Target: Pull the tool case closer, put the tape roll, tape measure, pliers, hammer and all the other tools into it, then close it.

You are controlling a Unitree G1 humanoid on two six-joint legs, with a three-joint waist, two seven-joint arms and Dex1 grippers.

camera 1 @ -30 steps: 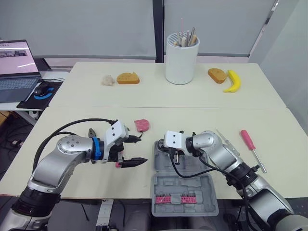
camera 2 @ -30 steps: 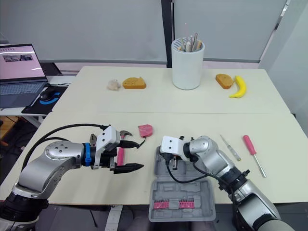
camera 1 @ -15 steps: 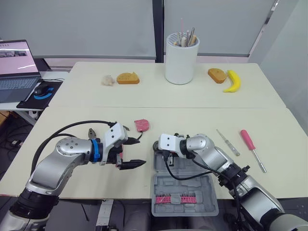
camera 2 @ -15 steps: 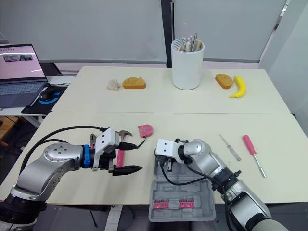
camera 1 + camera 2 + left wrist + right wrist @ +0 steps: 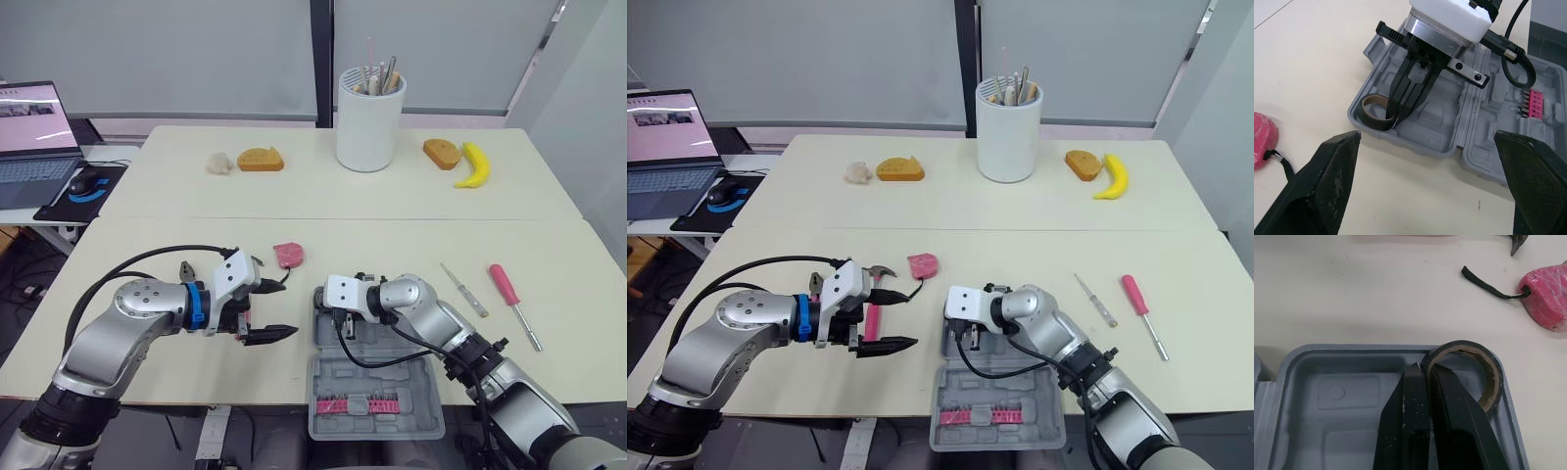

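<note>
pliers [image 5: 184, 269] sit far left on the worktop, and the left hand [image 5: 282, 307] hovers just beside them, fingers spread wide and empty, right over the pink-handled hammer [image 5: 872, 315]. risk there: if it drops carelessly it could shove the hammer sideways instead of straddling it. the pink tape measure [image 5: 289, 255] is close by, with its strap trailing toward that hand, so it could snag.

then the open tool case [image 5: 1415, 142]: the right hand [image 5: 1425, 371] is clenched on the wall of the tape roll [image 5: 1484, 382], which is down in the case's corner pocket. if it lifts off without letting go first, i reckon the roll comes back out, or the light case gets tugged along.

two screwdrivers, a thin one [image 5: 462, 289] and a pink one [image 5: 509, 294], wait far right.
</note>
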